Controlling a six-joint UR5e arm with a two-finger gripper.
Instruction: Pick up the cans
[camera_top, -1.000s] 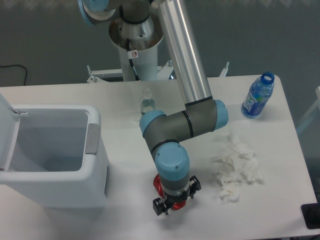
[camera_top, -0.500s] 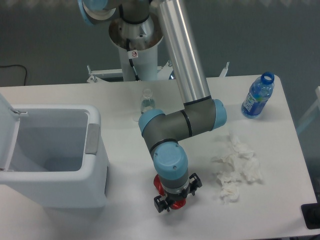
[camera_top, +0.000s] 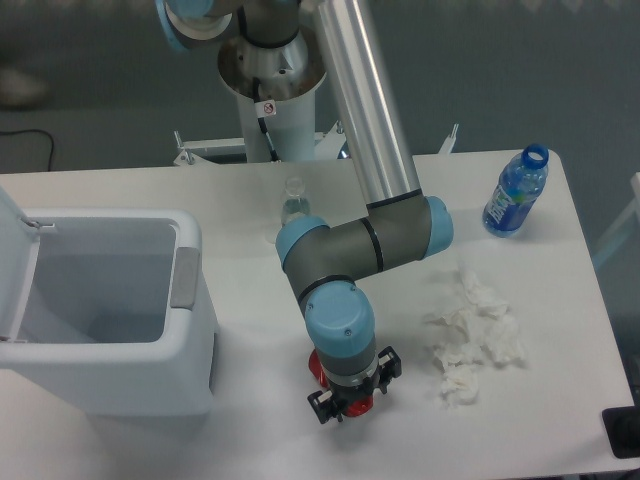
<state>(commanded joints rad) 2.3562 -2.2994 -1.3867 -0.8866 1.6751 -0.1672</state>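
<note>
Here, table (camera_top: 250, 440): white, with everything below resting on it.
Bin (camera_top: 110, 310): white, lid open, at the left edge.
Arm (camera_top: 370, 130): silver and blue, bent down over the front of the table.
Tissues (camera_top: 475, 335): crumpled white heap, right of the arm.
Bottle (camera_top: 515, 192): blue label, capped, far right corner.
Gripper (camera_top: 350, 397): pointing down, fingers set either side of the can; whether they clamp it, cannot tell.
Can (camera_top: 340, 385): red, mostly hidden under the gripper, near the front edge.
</note>
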